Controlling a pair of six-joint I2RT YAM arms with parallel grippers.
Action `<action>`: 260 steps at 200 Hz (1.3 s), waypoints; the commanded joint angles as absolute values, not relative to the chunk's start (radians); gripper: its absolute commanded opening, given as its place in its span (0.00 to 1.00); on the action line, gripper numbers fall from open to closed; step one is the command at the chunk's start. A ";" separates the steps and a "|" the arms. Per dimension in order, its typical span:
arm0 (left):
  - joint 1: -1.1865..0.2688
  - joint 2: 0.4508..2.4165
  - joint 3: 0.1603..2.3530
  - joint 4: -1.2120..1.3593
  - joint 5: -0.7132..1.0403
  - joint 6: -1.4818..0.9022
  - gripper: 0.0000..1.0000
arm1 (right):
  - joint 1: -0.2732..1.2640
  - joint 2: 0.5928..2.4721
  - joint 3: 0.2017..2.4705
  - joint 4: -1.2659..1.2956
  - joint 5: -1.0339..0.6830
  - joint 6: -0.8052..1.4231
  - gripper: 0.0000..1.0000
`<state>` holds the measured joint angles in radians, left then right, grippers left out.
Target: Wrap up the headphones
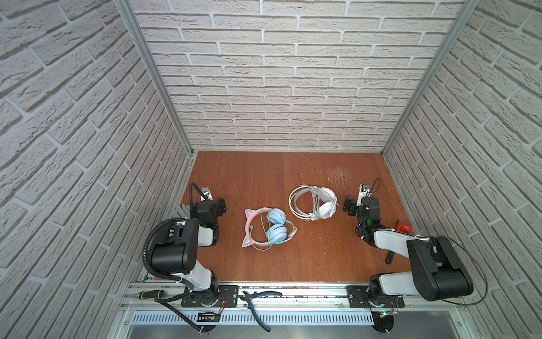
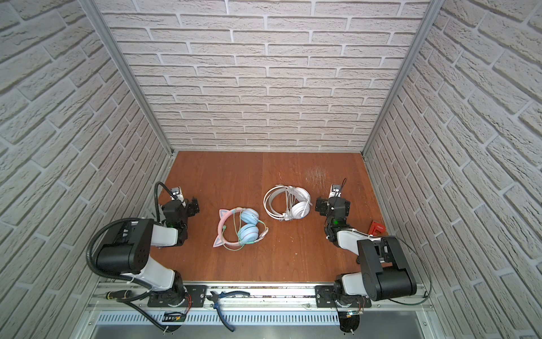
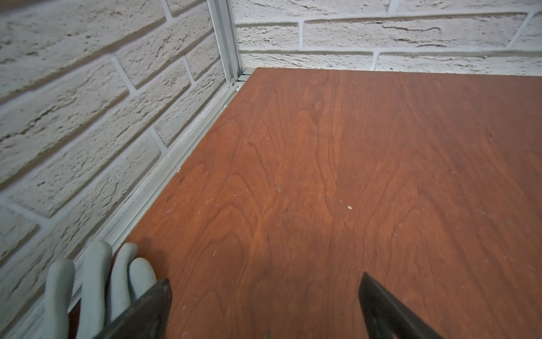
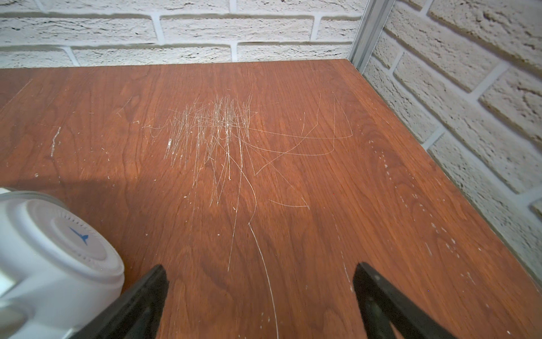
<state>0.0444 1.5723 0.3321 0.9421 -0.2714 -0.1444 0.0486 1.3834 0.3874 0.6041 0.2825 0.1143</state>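
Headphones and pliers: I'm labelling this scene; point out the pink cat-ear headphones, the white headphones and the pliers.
pink cat-ear headphones (image 1: 276, 232), in a top view, nearer blue cup.
white headphones (image 1: 327, 210), in a top view, nearer cup.
pliers (image 1: 248, 299), in a top view, at the joint.

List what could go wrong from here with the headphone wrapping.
The greenish cable loops loosely around the pink headphones; tugging it could drag them.
The white headphones sit close beside the open right gripper; a careless swing might knock them.
The grey glove near the left gripper could snag.

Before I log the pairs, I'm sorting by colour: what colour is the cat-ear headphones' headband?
Pink; the headband shows best in a top view.
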 commanded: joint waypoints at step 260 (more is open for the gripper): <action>0.049 1.572 0.353 0.981 -0.250 -0.151 0.98 | 0.049 1.492 0.292 0.986 0.179 0.052 1.00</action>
<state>0.0448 1.5723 0.3374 0.9421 -0.2592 -0.1505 0.0486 1.4799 0.2749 0.8970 0.1917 0.0666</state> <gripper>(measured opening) 0.983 0.996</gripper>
